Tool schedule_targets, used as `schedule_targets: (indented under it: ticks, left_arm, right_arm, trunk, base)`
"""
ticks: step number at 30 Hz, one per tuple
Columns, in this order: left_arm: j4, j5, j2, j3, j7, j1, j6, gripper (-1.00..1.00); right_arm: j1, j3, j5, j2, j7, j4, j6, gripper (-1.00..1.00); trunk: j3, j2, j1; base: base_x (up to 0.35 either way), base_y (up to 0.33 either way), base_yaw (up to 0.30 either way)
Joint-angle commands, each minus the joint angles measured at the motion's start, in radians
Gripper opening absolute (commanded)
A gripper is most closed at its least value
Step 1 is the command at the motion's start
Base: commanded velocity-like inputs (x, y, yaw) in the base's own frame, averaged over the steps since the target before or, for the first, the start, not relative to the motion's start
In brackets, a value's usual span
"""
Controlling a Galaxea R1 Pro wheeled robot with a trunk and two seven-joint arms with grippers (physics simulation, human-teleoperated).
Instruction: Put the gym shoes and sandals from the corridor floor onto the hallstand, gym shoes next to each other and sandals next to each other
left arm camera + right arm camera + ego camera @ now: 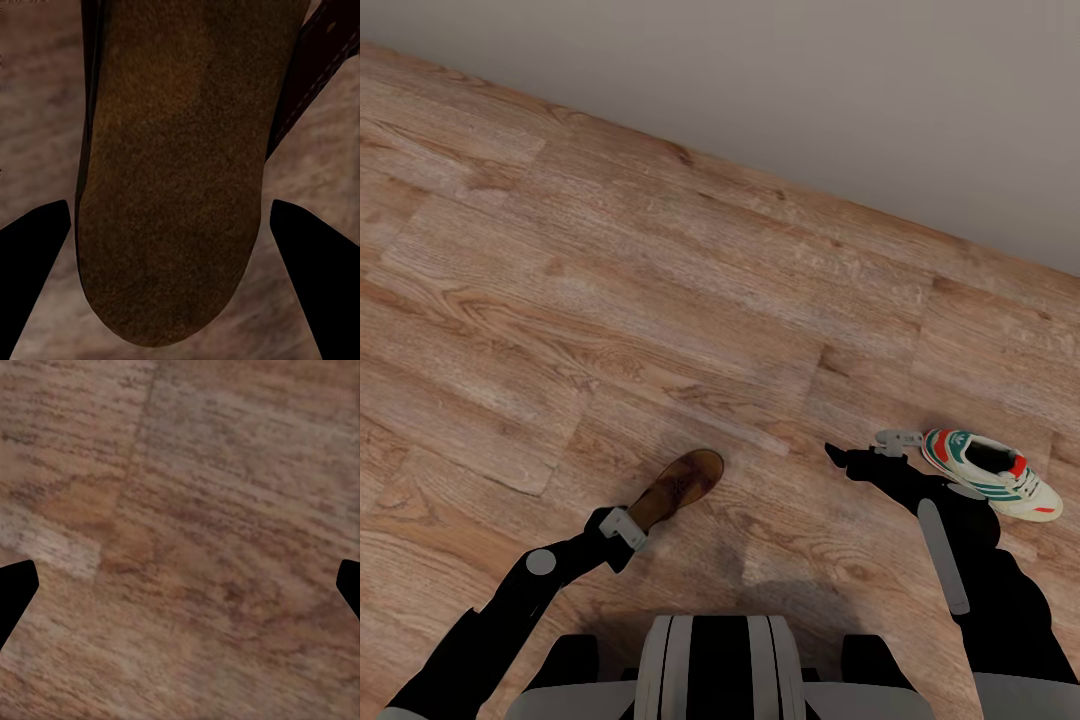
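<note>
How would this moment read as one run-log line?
left hand: open around sandal | right hand: open, empty | gym shoe: on floor

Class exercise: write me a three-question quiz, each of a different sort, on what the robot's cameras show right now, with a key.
1. True or false: the gym shoe is held by the right gripper.
2. What lies between the left gripper's fingers?
A. a gym shoe
B. a sandal
C. nothing
3. Fill in: the gym shoe lies on the corridor ____.

Key
1. False: the right gripper is open over bare corridor floor.
2. B, the sandal.
3. floor
</note>
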Motion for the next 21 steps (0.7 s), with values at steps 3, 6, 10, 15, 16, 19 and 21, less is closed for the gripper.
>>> schedule_targets:
  ticks: [3, 6, 10, 15, 16, 19, 21]
  left_arm:
    - [-0.003, -0.007, 0.001, 0.0, -0.003, 0.0, 0.004, -1.0]
    - [-0.008, -0.006, 0.001, 0.001, -0.004, -0.001, 0.004, -1.0]
    - [-0.043, -0.004, 0.001, 0.002, -0.004, -0.004, 0.015, -1.0]
    - [-0.139, 0.002, 0.001, 0.003, -0.005, -0.023, 0.119, -1.0]
    - [-0.166, 0.003, 0.001, 0.003, -0.005, -0.035, 0.153, -1.0]
    - [-0.219, 0.007, 0.0, 0.004, -0.006, -0.07, 0.25, -1.0]
    - [-0.246, 0.008, 0.0, 0.005, -0.006, -0.1, 0.34, -1.0]
  right_arm:
    - [0.0, -0.002, -0.003, 0.0, 0.003, -0.001, 0.006, 1.0]
    - [0.0, -0.003, -0.003, 0.0, 0.003, -0.001, 0.006, 1.0]
    - [0.001, -0.003, -0.003, 0.0, 0.002, -0.001, 0.006, 1.0]
    - [0.002, -0.003, -0.003, 0.0, 0.002, -0.001, 0.006, 1.0]
    - [0.002, -0.003, -0.003, 0.0, 0.002, -0.001, 0.006, 1.0]
    - [0.002, -0.002, -0.003, 0.0, 0.002, -0.001, 0.007, 1.0]
    - [0.003, -0.002, -0.003, 0.0, 0.003, -0.001, 0.007, 1.0]
  trunk:
    - [0.011, 0.0, -0.001]
    - [0.023, 0.001, -0.003]
    - [0.038, 0.002, -0.005]
    - [0.058, 0.003, -0.007]
    - [0.061, 0.004, -0.007]
    - [0.073, 0.004, -0.009]
    - [0.081, 0.005, -0.01]
  base:
    - [0.0, 0.0, 0.0]
    - [0.0, 0.0, 0.0]
    - [0.0, 0.0, 0.0]
    - [0.0, 0.0, 0.0]
    - [0.0, 0.0, 0.0]
    - [0.0, 0.0, 0.0]
    - [0.0, 0.0, 0.0]
